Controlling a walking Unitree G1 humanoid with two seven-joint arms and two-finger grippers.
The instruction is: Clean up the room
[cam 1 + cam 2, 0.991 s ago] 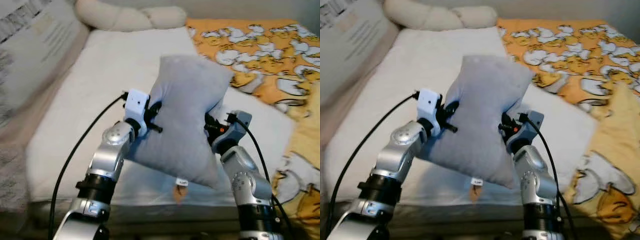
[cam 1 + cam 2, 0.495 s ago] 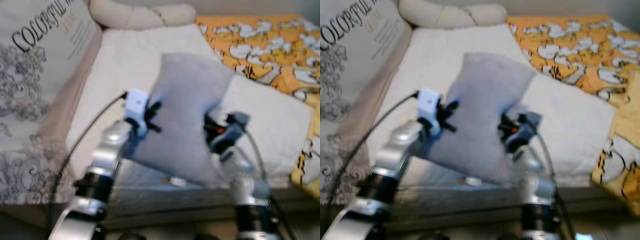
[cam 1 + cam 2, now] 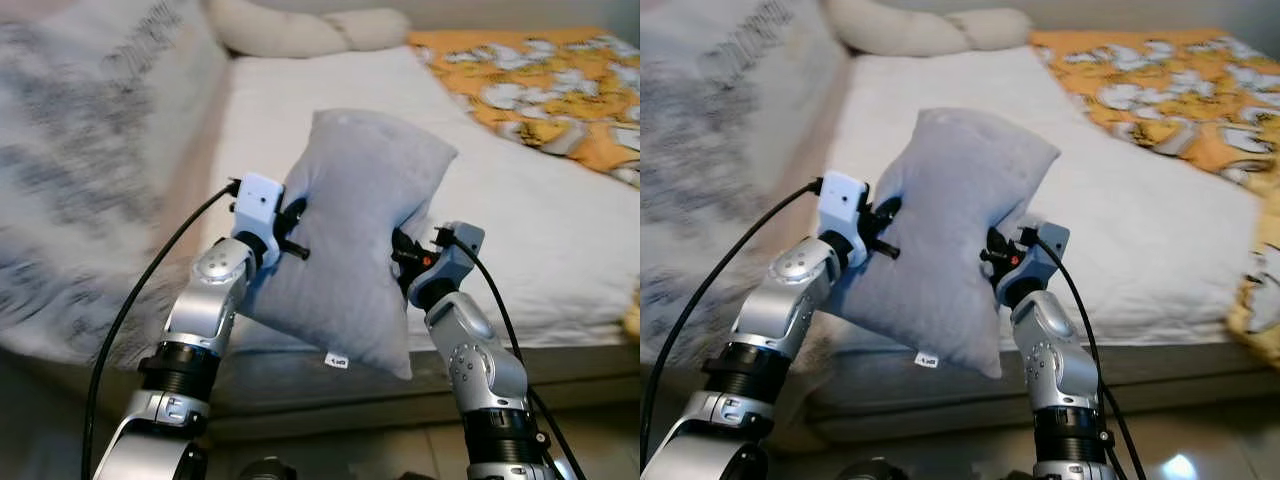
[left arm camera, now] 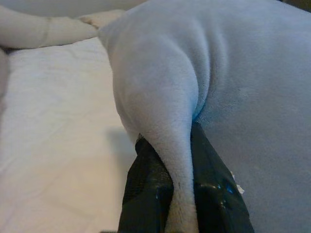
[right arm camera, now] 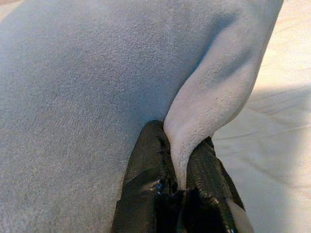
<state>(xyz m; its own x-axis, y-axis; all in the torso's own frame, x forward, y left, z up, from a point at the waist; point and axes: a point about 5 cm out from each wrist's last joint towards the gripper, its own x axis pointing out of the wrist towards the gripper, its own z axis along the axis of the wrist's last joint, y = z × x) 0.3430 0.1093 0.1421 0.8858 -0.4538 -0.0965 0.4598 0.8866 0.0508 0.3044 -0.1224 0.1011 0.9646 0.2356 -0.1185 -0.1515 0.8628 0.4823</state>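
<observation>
**Grey Pillow Held Over the Bed Edge: Handling Notes**

**Bed.** The bed (image 3: 560, 230) presents a wide span of bare white sheet ahead of the robot. An orange patterned blanket (image 3: 530, 85) covers the far right part, a long cream bolster (image 3: 300, 30) lies along the far end, and a large patterned cushion (image 3: 90, 170) stands along the left side. The near mattress edge runs below the arms. Judged open room for set-down: the white middle area.

**Pillow.** The grey pillow (image 3: 350, 240) hangs in the air above the near edge, tilted, clear of the sheet. It appears soft, light and easily deformed; the plush cover bunches wherever it is pinched. A small label (image 3: 337, 361) hangs at its lower edge.

**End effectors.** The left end effector (image 4: 181, 194) is clamped on a fold of the pillow's left side. The right end effector (image 5: 181, 170) is clamped on a fold of its right side. Side folds at mid-height appear adequate; thin pinches may slip under a swing.
</observation>
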